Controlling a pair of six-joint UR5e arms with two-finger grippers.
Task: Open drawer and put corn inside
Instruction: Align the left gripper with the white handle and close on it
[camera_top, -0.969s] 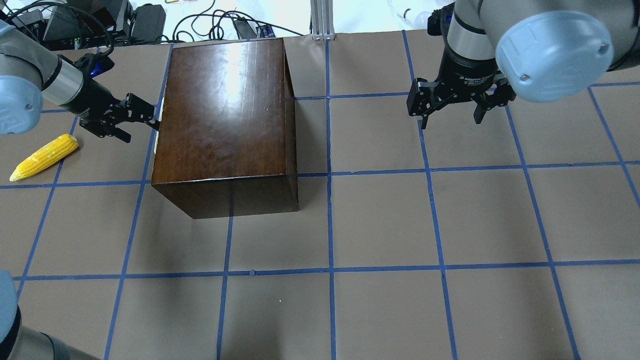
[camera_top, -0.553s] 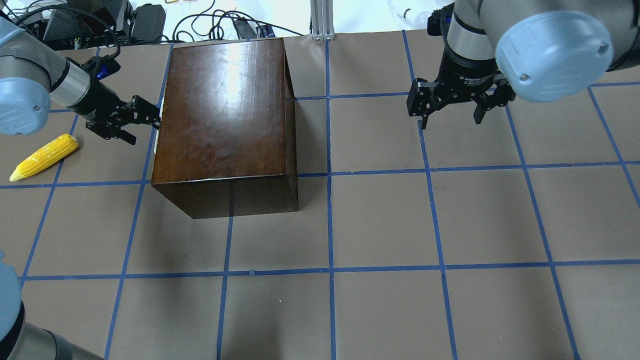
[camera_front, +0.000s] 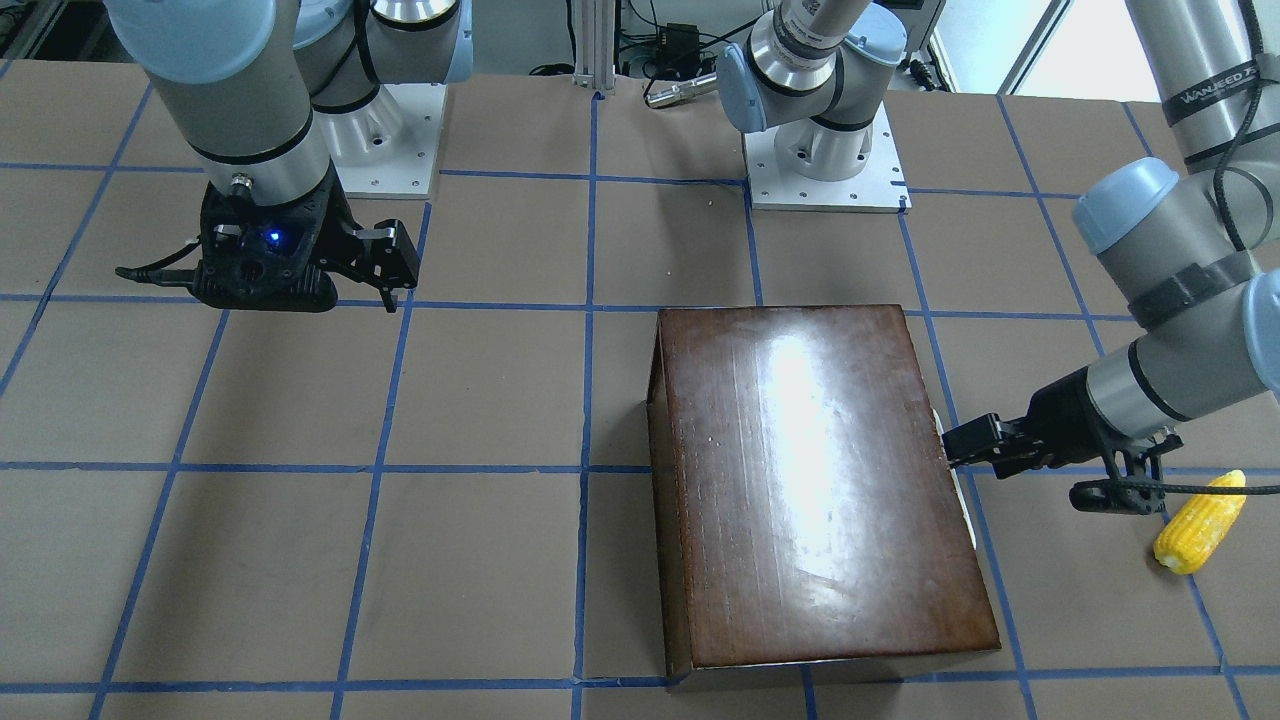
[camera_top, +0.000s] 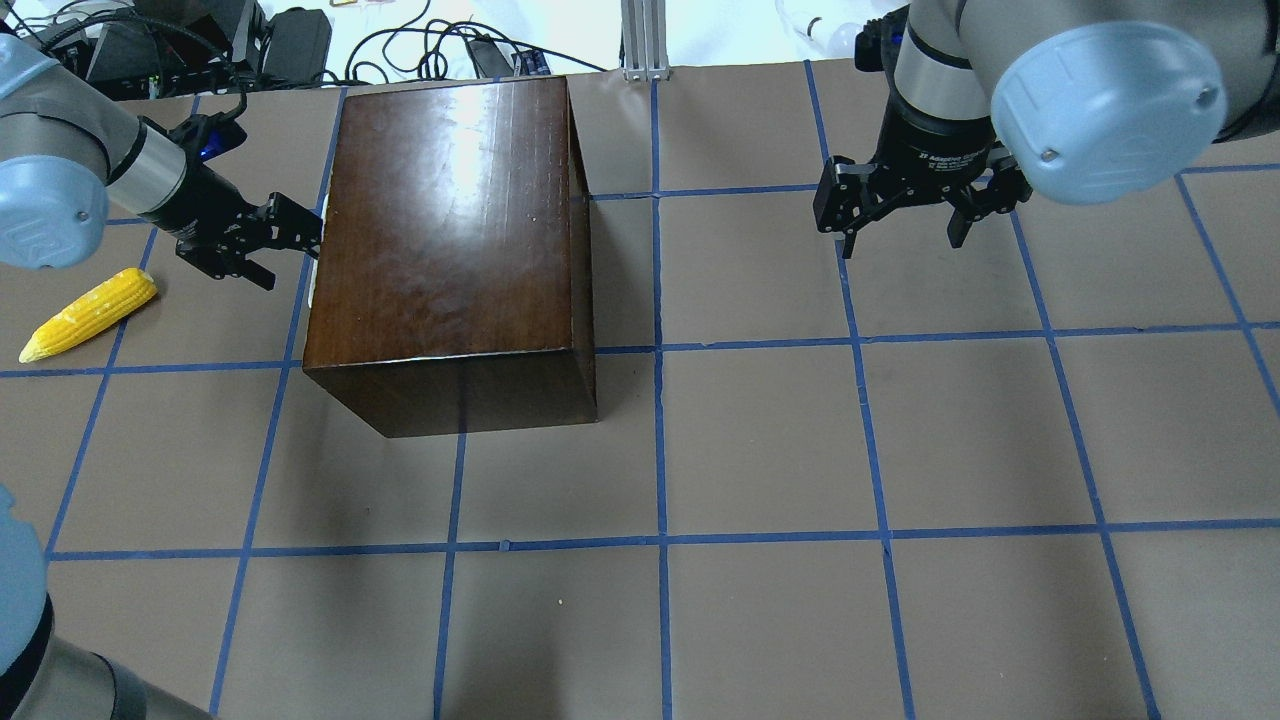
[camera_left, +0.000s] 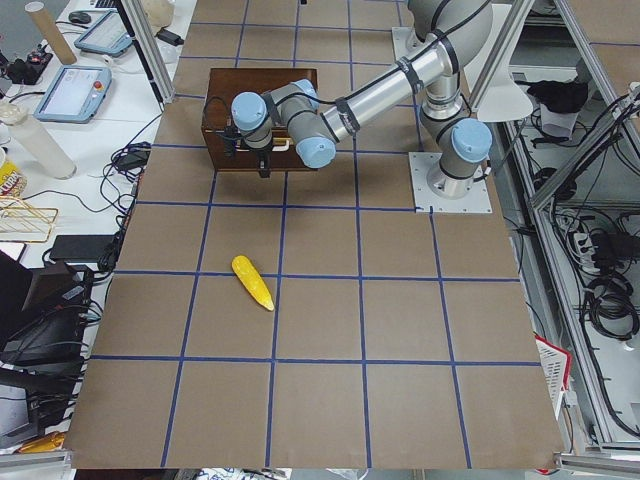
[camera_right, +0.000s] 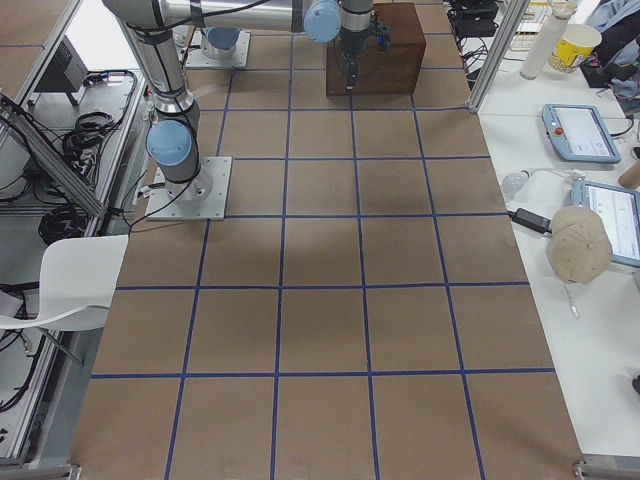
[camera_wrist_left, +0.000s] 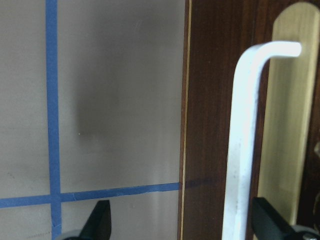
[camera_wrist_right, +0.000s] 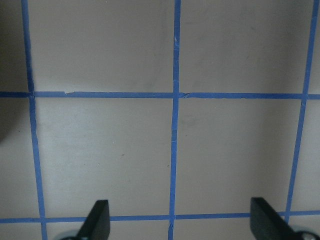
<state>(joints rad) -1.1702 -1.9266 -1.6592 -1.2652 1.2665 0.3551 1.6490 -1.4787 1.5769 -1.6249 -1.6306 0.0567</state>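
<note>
The glossy dark-brown box (camera_top: 450, 220) stands at the back left of the table, also in the front view (camera_front: 810, 480). Its drawer is shut; the dark front panel (camera_wrist_left: 210, 100) and pale handle (camera_wrist_left: 242, 140) fill the right part of the left wrist view. My left gripper (camera_top: 293, 255) is open at the box's left face, with the handle between its fingers (camera_wrist_left: 100, 222), not gripped. The yellow corn (camera_top: 90, 313) lies on the table left of that gripper, also in the front view (camera_front: 1200, 520). My right gripper (camera_top: 900, 240) is open and empty above bare table at the back right.
Cables and equipment (camera_top: 200, 40) lie beyond the table's far edge, with an aluminium post (camera_top: 645, 40) behind the box. The two arm bases (camera_front: 825, 160) stand at the robot's side. Blue tape lines mark the brown table.
My left gripper has moved a little closer to the box's left face. The corn, the box and the right arm have not moved.
</note>
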